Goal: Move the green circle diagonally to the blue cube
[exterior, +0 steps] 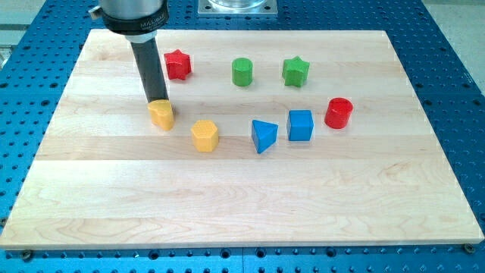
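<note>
The green circle (242, 72) stands near the view's top, between a red star (178, 64) and a green star (295, 72). The blue cube (301, 125) sits below and to the right of it, next to a blue triangle (264, 136). My tip (157, 101) is far to the left of the green circle. It touches the top edge of a yellow block (161, 114).
A second yellow block (204, 136) lies left of the blue triangle. A red cylinder (339, 113) stands right of the blue cube. The wooden board (242, 212) rests on a blue perforated table.
</note>
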{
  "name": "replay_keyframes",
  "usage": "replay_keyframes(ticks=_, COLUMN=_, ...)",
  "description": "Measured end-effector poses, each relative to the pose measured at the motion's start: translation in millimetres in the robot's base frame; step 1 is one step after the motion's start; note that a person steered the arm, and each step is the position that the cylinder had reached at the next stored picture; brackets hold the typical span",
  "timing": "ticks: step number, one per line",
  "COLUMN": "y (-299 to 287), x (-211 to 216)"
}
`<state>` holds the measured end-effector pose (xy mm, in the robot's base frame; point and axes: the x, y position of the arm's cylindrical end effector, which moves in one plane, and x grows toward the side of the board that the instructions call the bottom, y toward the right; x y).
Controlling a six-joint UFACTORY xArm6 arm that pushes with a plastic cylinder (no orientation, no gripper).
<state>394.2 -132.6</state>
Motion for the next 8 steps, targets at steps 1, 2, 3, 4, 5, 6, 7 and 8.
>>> replay_keyframes(ticks=1, y=51, x=-10)
replay_keyframes(ticks=2, y=143, x=-22)
replay_keyframes(ticks=3, y=197, x=-55)
replay_keyframes(ticks=4, y=199, x=-115)
replay_keyframes(ticks=5, y=160, x=-134)
replay_keyframes(ticks=6, y=108, x=-106)
replay_keyframes(ticks=7, y=97, x=-69)
replay_keyframes(ticks=8, y=98, x=-76)
